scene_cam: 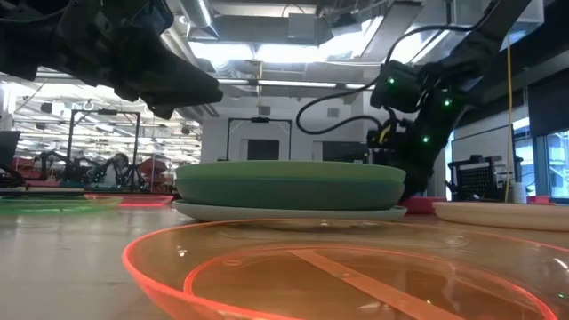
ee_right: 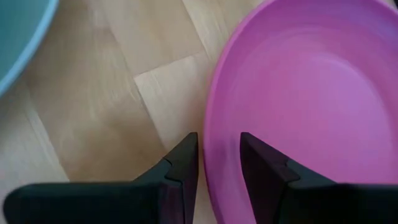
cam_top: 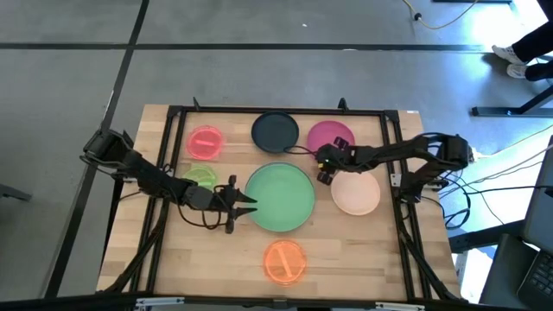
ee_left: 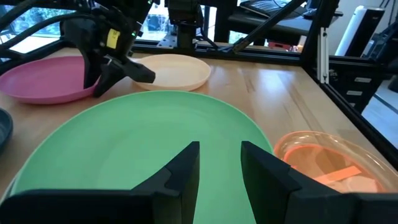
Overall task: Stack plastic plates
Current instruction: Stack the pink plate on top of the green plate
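Observation:
A large light green plate (cam_top: 279, 197) tops a stack at the table's middle and rests on a pale plate (scene_cam: 289, 212). Around it lie the navy plate (cam_top: 275, 130), magenta plate (cam_top: 332, 135), peach plate (cam_top: 356, 193), red-pink plate (cam_top: 205, 142), lime plate (cam_top: 200, 177) and orange plate (cam_top: 284, 262). My left gripper (ee_left: 219, 163) hovers open over the green plate's left rim (ee_left: 124, 205). My right gripper (ee_right: 219, 155) is open, pointing down at the magenta plate's near edge, one finger over the wood and one over the plate's inside. My right gripper comes from above with its fingers either side of the magenta plate's near rim (ee_right: 210, 134). The plate lies flat on the table. Whether the fingers touch the rim, I cannot tell.
A black metal frame (cam_top: 276, 112) runs around the wooden table top. The teal-grey edge of the middle stack (ee_right: 18, 31) lies close to my right gripper. Bare wood (cam_top: 363, 250) shows at the near right, and cables hang by the right arm.

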### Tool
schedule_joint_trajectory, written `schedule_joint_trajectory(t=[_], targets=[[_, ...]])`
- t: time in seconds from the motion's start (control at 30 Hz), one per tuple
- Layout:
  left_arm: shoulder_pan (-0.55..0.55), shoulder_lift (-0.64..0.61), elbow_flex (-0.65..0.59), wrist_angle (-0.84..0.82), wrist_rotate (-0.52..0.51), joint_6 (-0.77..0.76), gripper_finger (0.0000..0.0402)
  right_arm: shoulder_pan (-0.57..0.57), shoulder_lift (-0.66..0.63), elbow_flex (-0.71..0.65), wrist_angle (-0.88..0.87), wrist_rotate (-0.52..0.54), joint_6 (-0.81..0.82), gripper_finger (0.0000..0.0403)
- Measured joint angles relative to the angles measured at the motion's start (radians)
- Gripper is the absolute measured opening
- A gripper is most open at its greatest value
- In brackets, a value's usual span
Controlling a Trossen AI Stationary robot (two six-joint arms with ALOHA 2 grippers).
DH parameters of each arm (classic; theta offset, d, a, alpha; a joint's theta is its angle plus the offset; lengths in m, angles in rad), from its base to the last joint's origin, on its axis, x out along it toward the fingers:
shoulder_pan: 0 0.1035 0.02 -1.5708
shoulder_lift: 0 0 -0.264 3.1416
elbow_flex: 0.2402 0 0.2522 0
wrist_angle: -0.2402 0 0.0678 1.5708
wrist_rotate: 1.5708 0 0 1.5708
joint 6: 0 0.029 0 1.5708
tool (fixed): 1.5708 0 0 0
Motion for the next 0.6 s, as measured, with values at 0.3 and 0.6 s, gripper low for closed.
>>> schedule_joint_trajectory(t=[0.3,0.6], targets=[[0.001,0.000,0.000,0.000,0.000,0.000,0.0110,0.000,0.018,0.000,0.005,-0.003,-0.034,0.0098],[0.001,0.000,0.000,-0.001,0.000,-0.008,0.0110,0.001,0.018,0.000,0.005,-0.001,-0.064,0.0025]])
